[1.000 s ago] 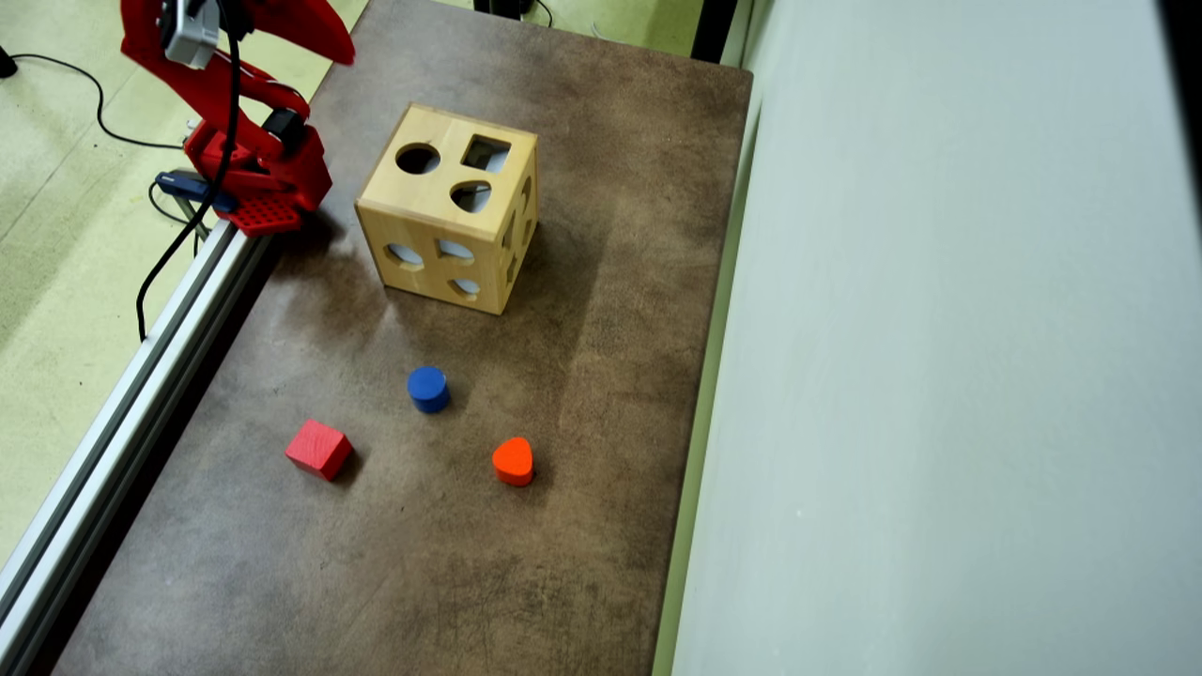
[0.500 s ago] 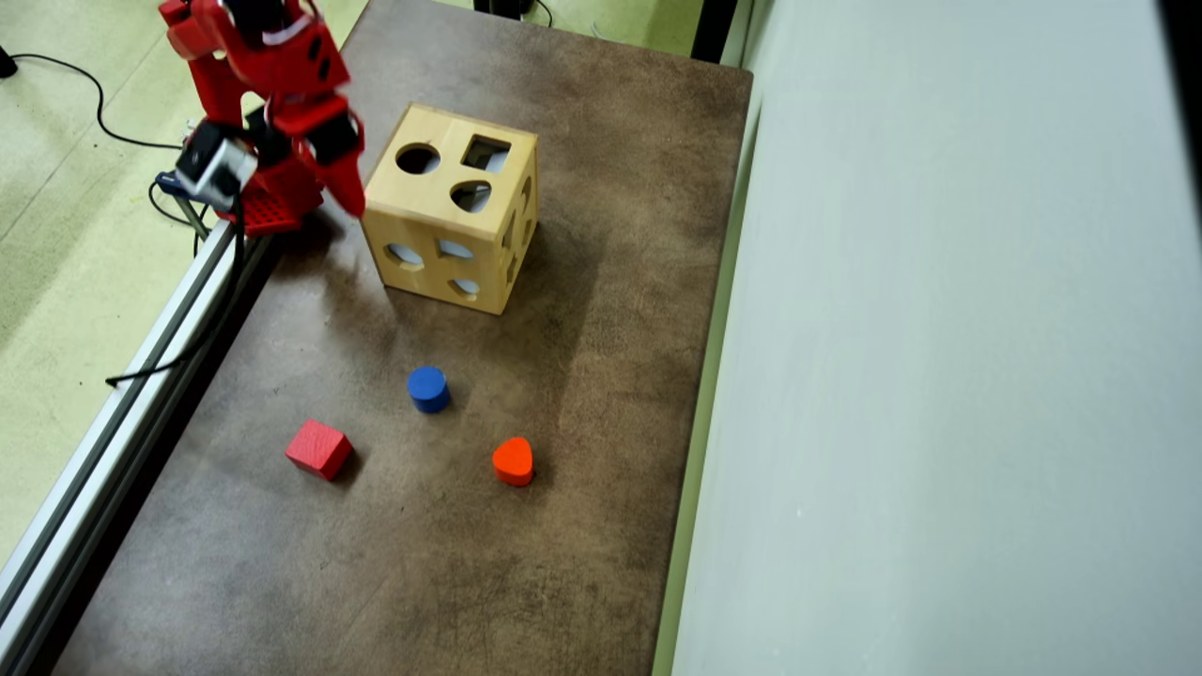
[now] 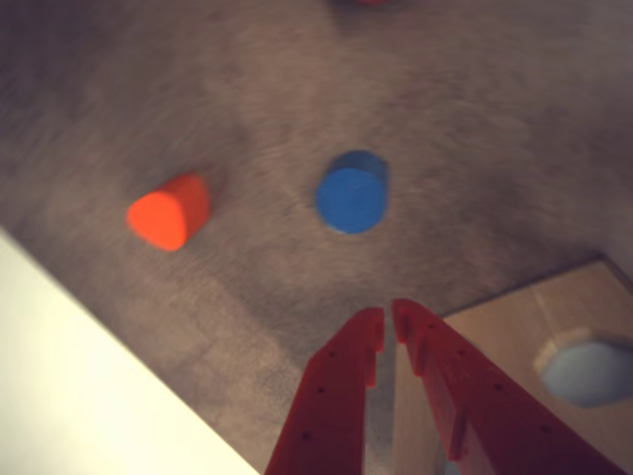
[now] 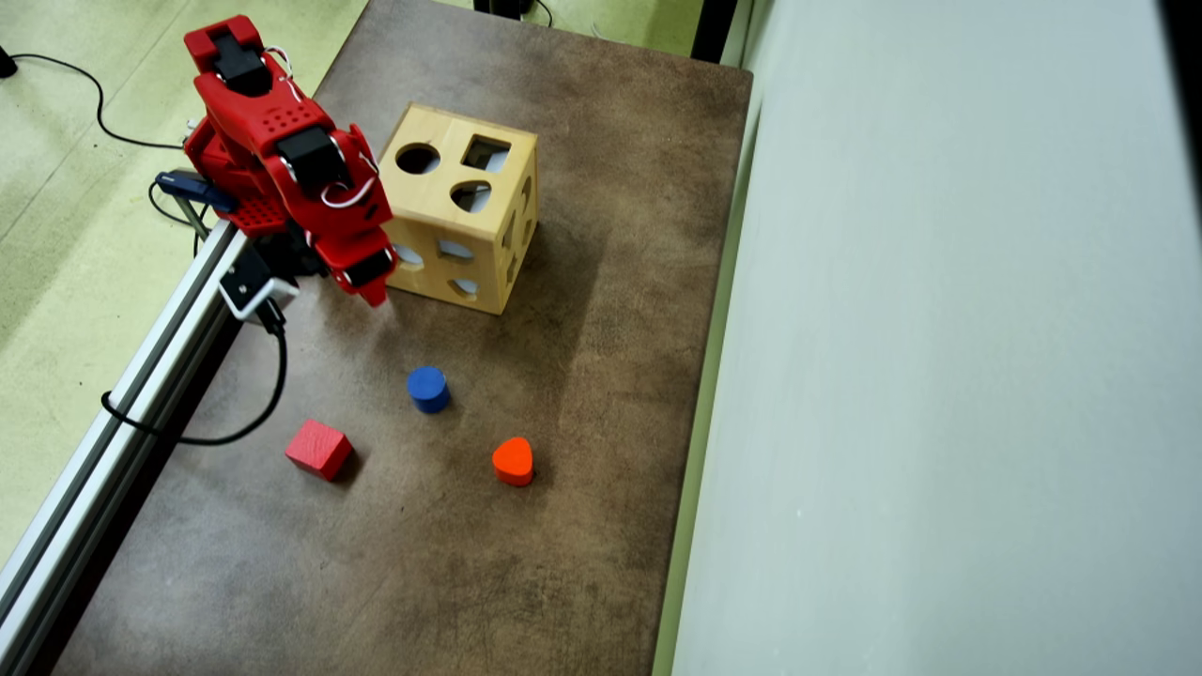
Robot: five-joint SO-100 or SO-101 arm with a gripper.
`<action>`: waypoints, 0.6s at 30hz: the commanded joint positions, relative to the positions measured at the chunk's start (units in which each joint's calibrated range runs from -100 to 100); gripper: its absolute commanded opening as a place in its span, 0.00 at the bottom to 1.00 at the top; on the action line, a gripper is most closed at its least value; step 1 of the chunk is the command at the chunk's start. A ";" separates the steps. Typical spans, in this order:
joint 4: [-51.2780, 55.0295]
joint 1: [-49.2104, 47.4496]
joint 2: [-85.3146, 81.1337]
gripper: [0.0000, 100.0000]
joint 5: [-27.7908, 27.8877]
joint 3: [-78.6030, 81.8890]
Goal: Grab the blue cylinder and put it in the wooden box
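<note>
Reaching is judged the step in hand: the gripper (image 3: pixel 389 319), nearly closed and empty, must be opened and lowered onto the cylinder (image 3: pixel 351 193) ahead.

The wooden box (image 4: pixel 441 202) is showing pale, smooth wood. The surface (image 4: pixel 582 451) is looking matt and mottled brown — the claw (image 4: pixel 374 293) glossy red plastic.

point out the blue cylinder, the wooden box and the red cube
blue cylinder (image 4: pixel 427 382), overhead view, on its flat round top
wooden box (image 4: pixel 441 192), overhead view, bare wood between the top holes
red cube (image 4: pixel 315 444), overhead view, on its top face
</note>
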 commanded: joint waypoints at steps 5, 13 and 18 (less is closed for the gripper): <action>-2.90 -4.96 5.84 0.03 1.51 -1.52; -3.14 -5.85 9.92 0.07 1.61 -1.97; -3.87 -5.18 10.00 0.13 1.56 -1.70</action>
